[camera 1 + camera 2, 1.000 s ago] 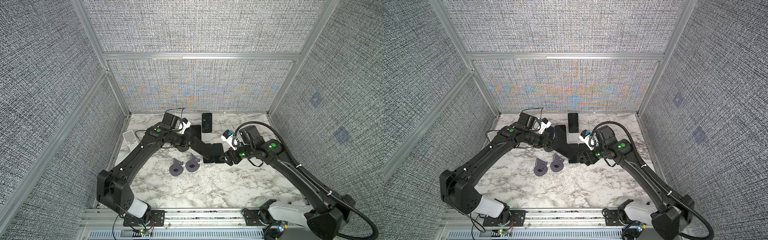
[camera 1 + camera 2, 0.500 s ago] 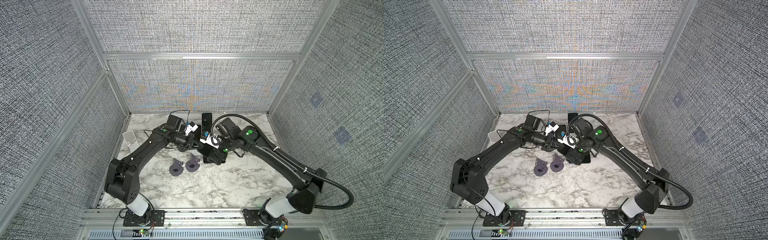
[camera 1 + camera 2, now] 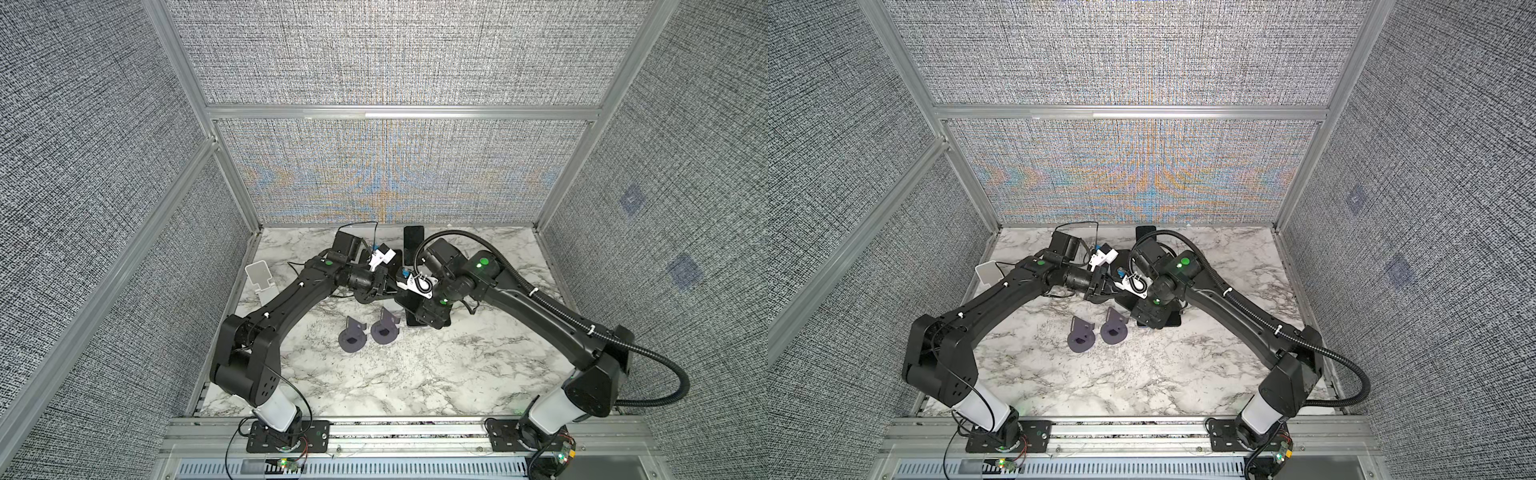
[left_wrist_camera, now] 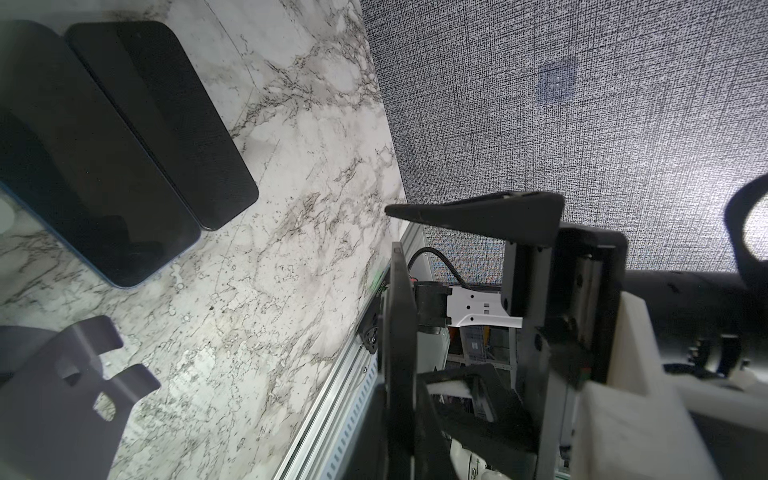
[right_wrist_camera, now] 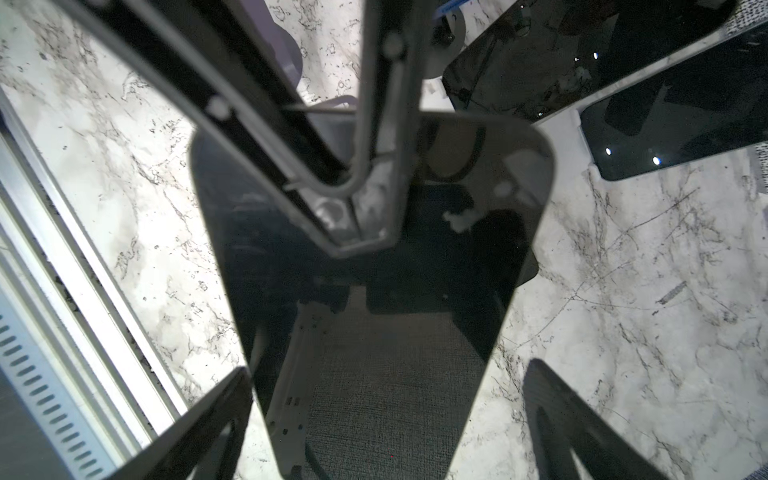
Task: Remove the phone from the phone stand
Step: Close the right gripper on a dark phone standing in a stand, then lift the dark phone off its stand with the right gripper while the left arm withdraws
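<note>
The right hand (image 5: 390, 370) is spread, with the phone (image 5: 374, 291) between its fingers; the left hand (image 5: 357, 232), pressed together, has its tips at the phone's screen.

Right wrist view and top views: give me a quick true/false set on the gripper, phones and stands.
1. The right gripper is open, with its fingers on either side of a phone. True.
2. The white stand holds a phone. False: it is empty.
3. Both purple stands on the marble table are empty. True.
4. Only one phone is in the scene. False: the left wrist view alone shows a blue-edged phone and a black phone lying flat side by side.
</note>
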Controlling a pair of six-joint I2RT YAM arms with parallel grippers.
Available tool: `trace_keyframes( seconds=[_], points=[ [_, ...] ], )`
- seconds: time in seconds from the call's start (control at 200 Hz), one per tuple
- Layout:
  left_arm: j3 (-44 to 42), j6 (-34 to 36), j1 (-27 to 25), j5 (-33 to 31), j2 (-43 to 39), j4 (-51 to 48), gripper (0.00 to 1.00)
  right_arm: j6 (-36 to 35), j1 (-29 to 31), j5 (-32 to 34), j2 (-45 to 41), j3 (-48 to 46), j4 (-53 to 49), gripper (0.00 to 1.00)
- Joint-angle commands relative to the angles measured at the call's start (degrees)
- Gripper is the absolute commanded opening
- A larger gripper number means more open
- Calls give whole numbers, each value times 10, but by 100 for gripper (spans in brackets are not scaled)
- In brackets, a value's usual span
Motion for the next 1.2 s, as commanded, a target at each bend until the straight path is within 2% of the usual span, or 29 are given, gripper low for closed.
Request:
trace_keyframes(
  seconds=[0.0,0.46,1.01,1.191],
  points=[
    [-5,-13,3,23,-2,42,0,2,0,4,1,-3,14,90],
    [-19,-22,6,29,-8,70,0,0,-19,-51,-12,-26,54,76],
    [-30,-43,6,38,-5,104,0,-8,-39,-79,-19,-60,99,75],
    [-29,-45,6,38,-3,105,0,-6,-45,-77,-19,-63,110,63]
  ],
)
